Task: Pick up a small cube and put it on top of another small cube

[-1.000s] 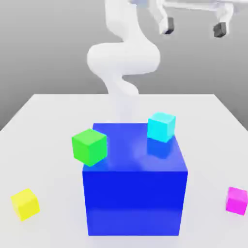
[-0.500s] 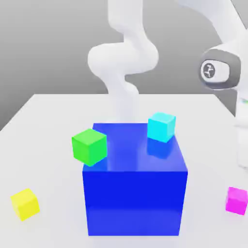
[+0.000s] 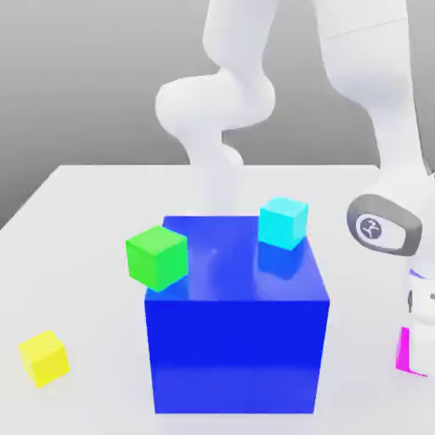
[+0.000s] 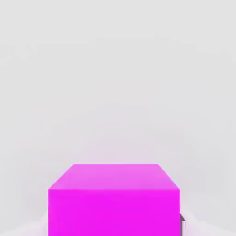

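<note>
The small magenta cube (image 3: 400,348) sits on the white table at the exterior view's right, mostly hidden behind my hand. My gripper (image 3: 415,353) has come straight down over it and is shut on its sides. In the hand view the magenta cube (image 4: 113,203) lies close under the camera, with a dark fingertip (image 4: 181,222) against one side. A small cyan cube (image 3: 283,223) rests on top of the big blue cube (image 3: 235,340). A small yellow cube (image 3: 43,358) lies on the table at the exterior view's left.
A green cube (image 3: 156,257) sits at the big blue cube's upper left edge. The arm's white links (image 3: 374,102) rise above the magenta cube. The table (image 3: 85,221) runs on beyond the magenta cube on the exterior view's right.
The arm swung down from high above to the magenta cube on the right. The fingers went from wide open to shut on it. The other cubes have not moved.
</note>
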Controlling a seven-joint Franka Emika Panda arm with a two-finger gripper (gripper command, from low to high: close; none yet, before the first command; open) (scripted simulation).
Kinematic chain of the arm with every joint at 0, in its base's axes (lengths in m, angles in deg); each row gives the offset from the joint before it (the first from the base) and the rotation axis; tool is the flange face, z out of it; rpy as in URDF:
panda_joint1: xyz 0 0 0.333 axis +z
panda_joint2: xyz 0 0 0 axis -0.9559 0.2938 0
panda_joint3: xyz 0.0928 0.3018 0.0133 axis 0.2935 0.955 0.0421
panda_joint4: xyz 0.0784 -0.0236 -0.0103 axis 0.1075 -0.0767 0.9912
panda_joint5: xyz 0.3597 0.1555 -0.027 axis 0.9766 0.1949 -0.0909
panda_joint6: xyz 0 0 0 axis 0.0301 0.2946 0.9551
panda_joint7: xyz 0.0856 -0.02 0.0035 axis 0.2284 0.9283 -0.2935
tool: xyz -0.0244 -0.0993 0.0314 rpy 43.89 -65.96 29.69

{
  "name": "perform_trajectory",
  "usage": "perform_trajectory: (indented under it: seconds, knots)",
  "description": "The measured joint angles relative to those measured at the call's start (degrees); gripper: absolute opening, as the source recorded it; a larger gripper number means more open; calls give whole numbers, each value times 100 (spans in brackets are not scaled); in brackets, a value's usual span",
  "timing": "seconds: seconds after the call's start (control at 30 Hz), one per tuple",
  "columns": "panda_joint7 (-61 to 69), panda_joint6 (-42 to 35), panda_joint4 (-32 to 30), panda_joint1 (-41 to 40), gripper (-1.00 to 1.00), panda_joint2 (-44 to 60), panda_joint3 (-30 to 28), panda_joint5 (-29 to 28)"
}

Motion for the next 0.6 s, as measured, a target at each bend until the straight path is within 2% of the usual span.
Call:
perform_trajectory:
  seconds: [0.17, 0.23, 0.43, 0.6]
  knots:
    - [369, -673, -171, -246, -100, -889, 340, 513]
    - [556, -896, 26, -471, -100, -1212, 413, 971]
    - [948, -2044, 276, -1487, -100, -2458, -97, 1729]
    - [1091, -3100, 338, -2169, -100, -3492, -550, 1957]
